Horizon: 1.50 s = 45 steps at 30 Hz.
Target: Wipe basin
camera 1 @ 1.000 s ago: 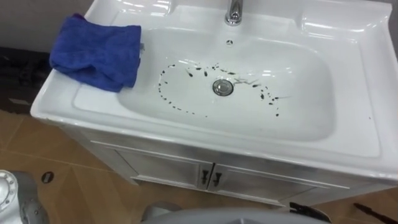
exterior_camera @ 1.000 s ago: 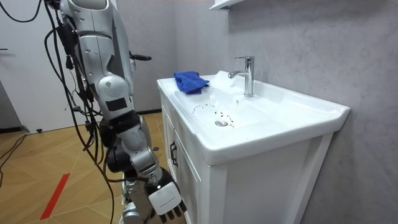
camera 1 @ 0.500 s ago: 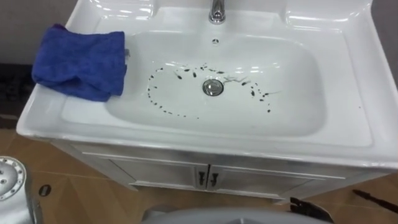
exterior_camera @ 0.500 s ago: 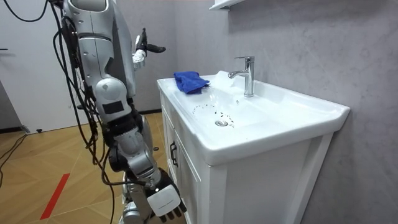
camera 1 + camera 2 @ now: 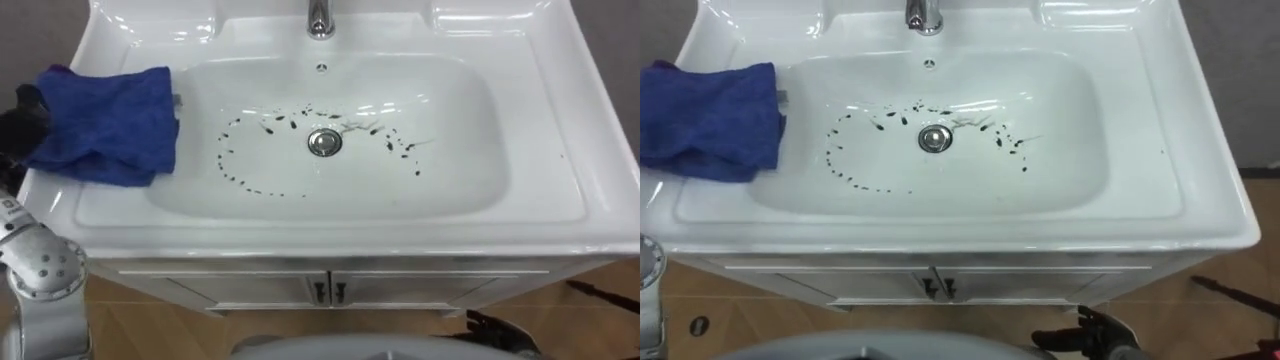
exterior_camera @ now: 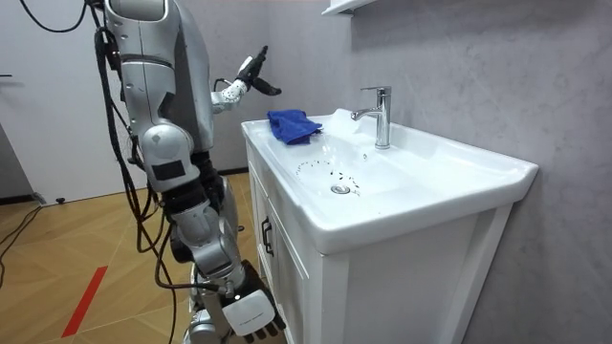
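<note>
Blue cloth [image 5: 105, 120] lies bunched on the basin's [image 5: 560, 200] left rim, its right edge at the bowl's slope. In the room view the left hand [image 6: 251, 75] hovers near it off the rim's outer edge, fingers spread, holding nothing. Dark specks [image 5: 240, 180] ring the drain [image 5: 324, 142] below the tap [image 5: 319, 18]. The room view shows the right hand [image 6: 239, 311] low beside the cabinet [image 6: 287, 277]; its grip cannot be told.

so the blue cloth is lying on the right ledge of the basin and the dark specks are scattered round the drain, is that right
Not quite. The blue cloth lies on the left ledge of the basin, not the right; the left eye view shows it there. The rest holds: the dark specks are scattered round the drain.
</note>
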{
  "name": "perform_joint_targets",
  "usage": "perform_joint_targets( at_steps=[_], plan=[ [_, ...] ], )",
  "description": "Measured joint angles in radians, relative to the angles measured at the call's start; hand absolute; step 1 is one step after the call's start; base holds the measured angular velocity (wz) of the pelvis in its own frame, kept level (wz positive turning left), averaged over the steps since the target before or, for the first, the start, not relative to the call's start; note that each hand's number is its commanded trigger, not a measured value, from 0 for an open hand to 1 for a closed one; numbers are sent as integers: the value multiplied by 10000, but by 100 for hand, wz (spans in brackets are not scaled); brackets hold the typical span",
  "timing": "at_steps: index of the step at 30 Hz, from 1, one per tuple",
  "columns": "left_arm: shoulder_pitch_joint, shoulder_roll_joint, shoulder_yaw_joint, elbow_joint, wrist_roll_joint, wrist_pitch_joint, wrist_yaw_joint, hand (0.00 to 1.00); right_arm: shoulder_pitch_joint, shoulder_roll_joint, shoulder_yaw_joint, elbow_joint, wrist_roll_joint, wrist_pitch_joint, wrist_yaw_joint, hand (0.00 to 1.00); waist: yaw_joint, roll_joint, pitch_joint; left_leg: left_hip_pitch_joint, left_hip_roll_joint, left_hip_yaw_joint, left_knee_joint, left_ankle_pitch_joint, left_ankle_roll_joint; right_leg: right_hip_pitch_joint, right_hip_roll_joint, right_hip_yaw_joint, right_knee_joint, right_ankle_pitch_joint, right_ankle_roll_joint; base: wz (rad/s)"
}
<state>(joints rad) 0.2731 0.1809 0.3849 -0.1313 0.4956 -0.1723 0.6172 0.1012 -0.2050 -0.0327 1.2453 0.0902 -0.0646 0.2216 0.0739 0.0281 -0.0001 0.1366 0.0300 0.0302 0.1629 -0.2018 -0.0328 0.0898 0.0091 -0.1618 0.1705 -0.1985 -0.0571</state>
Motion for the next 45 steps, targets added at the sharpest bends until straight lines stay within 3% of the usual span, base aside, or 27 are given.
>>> perform_joint_targets(
  at_steps=[5, 11, 16, 22, 28, 41, 42, 45],
  plan=[
    [-9, 51, -375, 277, 511, 501, -621, 0, -38, -24, -114, -41, -8, 140, 75, 0, -124, 54, 21, 101, 23, 99, -24, -1, 0, -6, 52, 256, -8, 2, -5, -15],
    [-106, 499, -996, 1352, 607, 1095, -1611, 0, -144, -29, -92, -55, 7, 449, 86, 0, -128, 69, 16, 197, 57, 263, -118, 0, 0, -35, 113, 471, -17, 13, -23, -11],
    [-166, 512, -1140, 2245, 607, 1916, -2459, 0, -133, -31, -103, -153, 7, 671, -15, 0, -134, 78, 12, 247, 94, 504, -119, -2, -2, -29, 137, 549, -7, 19, -33, -7],
    [-188, 512, -1140, 2245, 608, 2160, -2784, 0, -129, -104, -104, -174, 6, 713, -237, 0, -150, 231, -14, 279, 102, 505, -120, -2, -2, -14, 138, 542, 28, 23, -39, 0],
    [-195, 511, -1148, 2247, 664, 2394, -2944, 0, -30, -102, -99, -381, 43, 809, -300, 0, -159, 226, -4, 301, 109, 661, -119, -2, -2, -11, 134, 539, 20, 27, -47, 0],
    [-194, 510, -1149, 2334, 674, 2542, -2944, 0, 88, -98, -336, -479, 62, 806, -372, 0, -428, 272, -32, 333, 113, 771, -118, -1, -2, -17, 137, 642, 68, 28, -47, -2],
    [-195, 510, -1148, 2523, 684, 2535, -2928, 0, 88, -119, -344, -461, 63, 806, -358, 0, -446, 229, -3, 356, 114, 772, -119, -1, -2, -20, 142, 697, 96, 28, -47, -8],
    [-201, 510, -1221, 3089, 682, 2537, -2963, 0, 85, -219, -331, -445, 66, 835, -327, 0, -446, 319, -31, 426, 113, 817, -122, -1, -2, -10, 149, 767, 142, 28, -47, -12]
  ],
)
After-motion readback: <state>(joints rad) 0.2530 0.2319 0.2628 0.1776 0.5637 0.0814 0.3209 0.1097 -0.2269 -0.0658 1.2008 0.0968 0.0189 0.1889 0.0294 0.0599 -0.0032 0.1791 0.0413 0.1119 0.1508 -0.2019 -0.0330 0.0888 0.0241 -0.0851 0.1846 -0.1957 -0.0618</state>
